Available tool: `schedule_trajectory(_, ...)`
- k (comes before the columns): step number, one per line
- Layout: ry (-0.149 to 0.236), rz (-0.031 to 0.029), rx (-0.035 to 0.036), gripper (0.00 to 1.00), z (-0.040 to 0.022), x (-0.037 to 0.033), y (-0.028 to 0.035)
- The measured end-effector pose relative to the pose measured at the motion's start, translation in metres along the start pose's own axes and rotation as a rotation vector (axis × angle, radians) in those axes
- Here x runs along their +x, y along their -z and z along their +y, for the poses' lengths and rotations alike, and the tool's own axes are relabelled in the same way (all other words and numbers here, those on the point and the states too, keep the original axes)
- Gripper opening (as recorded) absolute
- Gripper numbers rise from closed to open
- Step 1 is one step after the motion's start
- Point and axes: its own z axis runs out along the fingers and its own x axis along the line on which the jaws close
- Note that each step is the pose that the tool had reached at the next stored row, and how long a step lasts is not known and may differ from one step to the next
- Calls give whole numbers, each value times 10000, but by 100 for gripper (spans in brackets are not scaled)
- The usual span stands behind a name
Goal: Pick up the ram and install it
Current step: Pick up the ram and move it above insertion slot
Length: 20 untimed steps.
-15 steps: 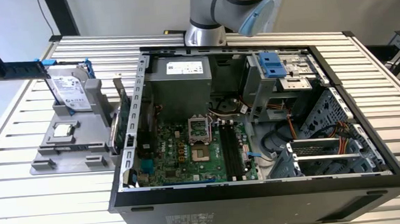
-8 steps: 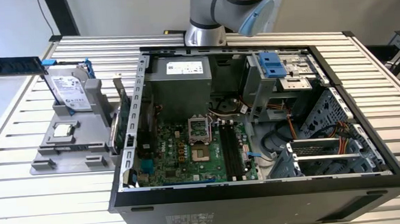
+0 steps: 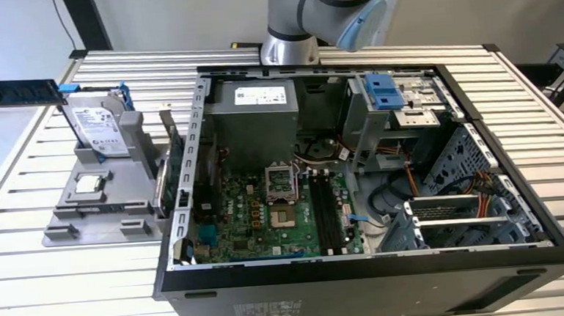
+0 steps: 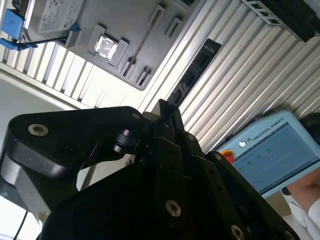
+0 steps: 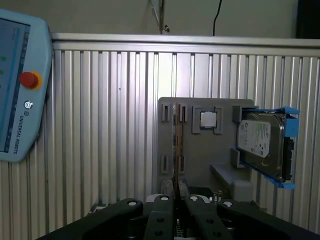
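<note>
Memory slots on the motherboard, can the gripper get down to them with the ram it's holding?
Probably yes. The case lies open, and the black memory slots look empty with nothing over them; cables bunch just past one end. The gripper holds the ram above the grey holder.

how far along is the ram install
Done: the ram is out of the grey holder. In hand: the claw is shut on it, up above the table. Left: seating it; the memory slots look empty.
</note>
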Motion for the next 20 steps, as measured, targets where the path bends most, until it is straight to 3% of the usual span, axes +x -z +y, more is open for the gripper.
schedule_trajectory(11, 0, 0, 0, 0, -136, 1, 0)
schedule_trajectory(20, 1, 0, -1, 0, -156, 1, -13)
